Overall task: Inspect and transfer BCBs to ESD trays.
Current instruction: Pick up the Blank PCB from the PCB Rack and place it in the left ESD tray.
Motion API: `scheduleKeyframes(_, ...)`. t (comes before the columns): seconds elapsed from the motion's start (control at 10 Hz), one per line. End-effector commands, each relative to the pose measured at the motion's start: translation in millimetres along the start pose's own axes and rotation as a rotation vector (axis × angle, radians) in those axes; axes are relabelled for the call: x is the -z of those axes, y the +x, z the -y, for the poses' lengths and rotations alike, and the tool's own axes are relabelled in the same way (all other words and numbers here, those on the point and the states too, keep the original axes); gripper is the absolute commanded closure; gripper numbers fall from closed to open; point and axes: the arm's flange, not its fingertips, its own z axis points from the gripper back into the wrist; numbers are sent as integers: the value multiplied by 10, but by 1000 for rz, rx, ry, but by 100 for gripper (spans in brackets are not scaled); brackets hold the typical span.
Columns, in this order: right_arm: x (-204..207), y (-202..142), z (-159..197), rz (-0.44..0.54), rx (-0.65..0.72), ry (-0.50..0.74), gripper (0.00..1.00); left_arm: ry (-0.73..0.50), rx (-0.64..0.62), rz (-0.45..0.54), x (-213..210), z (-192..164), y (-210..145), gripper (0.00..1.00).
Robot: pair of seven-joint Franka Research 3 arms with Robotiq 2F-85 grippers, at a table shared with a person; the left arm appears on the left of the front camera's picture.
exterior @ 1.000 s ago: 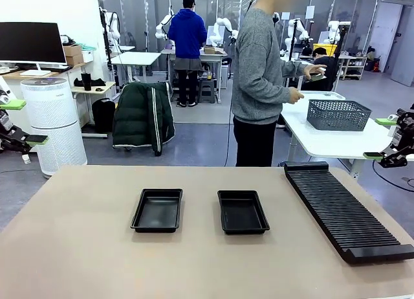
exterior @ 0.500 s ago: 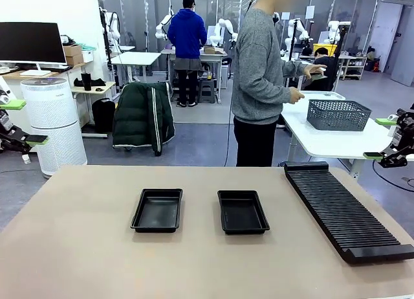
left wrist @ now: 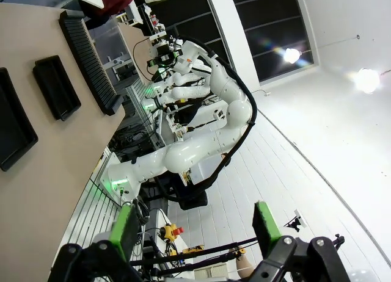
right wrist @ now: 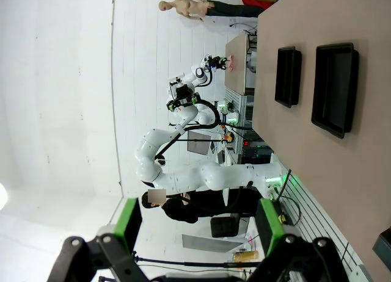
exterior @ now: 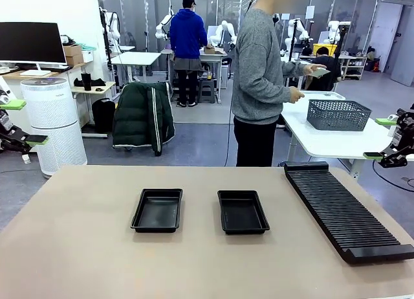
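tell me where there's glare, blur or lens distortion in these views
Front view: soft even light, ESD trays sharp with hardly any shadow. Left wrist view: two ceiling lamps flare at upper right, scene rolled sideways. Right wrist view: white ceiling at left looks washed out, nearly featureless; tabletop evenly lit.

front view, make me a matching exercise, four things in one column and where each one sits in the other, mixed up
1. left ESD tray
2. slotted rack
3. grey basket
4. left end effector

a. on the white side table
b. open, beyond the main table on its left
c. along the main table's right side
d. empty, left of the main table's middle

Pairs: 1-d, 2-c, 3-a, 4-b
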Motion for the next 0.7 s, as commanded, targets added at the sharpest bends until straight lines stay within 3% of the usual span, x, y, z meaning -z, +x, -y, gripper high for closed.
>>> scheduleKeyframes(0.0,2,2,1,1,-1,-1,0,1,2,1,0,13,1,0)
scheduleKeyframes(0.6,2,2,1,1,-1,-1,0,1,2,1,0,13,1,0)
